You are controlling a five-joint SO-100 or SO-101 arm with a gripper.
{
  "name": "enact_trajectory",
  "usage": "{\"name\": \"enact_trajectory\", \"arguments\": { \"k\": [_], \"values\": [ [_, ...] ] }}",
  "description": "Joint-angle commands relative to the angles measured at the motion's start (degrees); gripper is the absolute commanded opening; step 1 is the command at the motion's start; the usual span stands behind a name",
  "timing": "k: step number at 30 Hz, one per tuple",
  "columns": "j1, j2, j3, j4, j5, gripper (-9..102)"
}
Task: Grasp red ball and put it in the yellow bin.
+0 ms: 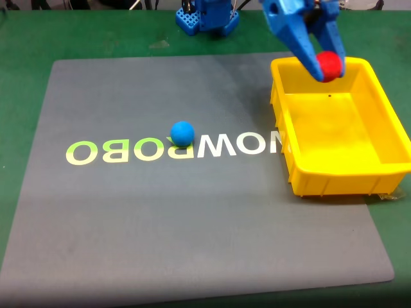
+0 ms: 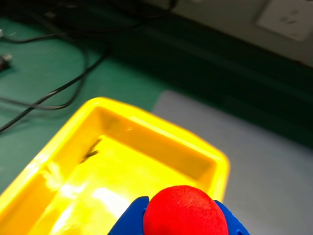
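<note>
My gripper (image 1: 329, 69) is clamped on the red ball (image 1: 329, 65), one blue finger on each side of it. In the fixed view I hold it up over the far end of the yellow bin (image 1: 390, 115), just inside the far rim, and the ball hangs in the air above the bin floor, not touching it. From my wrist view the ball (image 2: 186, 210) sits at the bottom edge with a blue fingertip (image 2: 129, 220) pressed to its left and another to its right, and the bin (image 2: 161, 129) spreads out below and beyond it, its bare floor glossy under the light with a small dark mark near one wall.

The bin stands on the right edge of a gray mat (image 1: 160, 218) in the fixed view, partly over the last letters of the pale print (image 1: 173, 149) that runs across the mat. The blue ball (image 1: 182, 133) lies on the mat well to the left of the bin, touching the top of that print. The mat lies on a green table (image 1: 26, 38). In my wrist view, black cables (image 2: 54, 90) trail across the green surface beyond the bin.
</note>
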Motion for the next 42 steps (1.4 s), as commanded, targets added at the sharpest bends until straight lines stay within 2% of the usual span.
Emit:
{"name": "enact_trajectory", "arguments": {
  "k": [1, 12, 17, 22, 30, 34, 38, 42],
  "values": [
    [-3.3, 0.1, -4.0, -0.8, 1.1, 0],
    [-6.2, -2.3, -4.0, -0.6, 1.8, 2],
    [-5.5, -2.5, -4.0, -0.9, 1.9, 26],
    [-4.3, -2.5, -4.0, -1.0, 2.5, 36],
    [-2.7, 0.9, -3.4, -0.2, 3.0, 34],
    [-1.6, 9.6, -0.6, 7.6, 4.5, 32],
    [1.0, 24.3, 11.4, 11.4, 5.1, 29],
    [5.6, 41.1, 29.4, 12.3, 1.8, 14]
  ]
}}
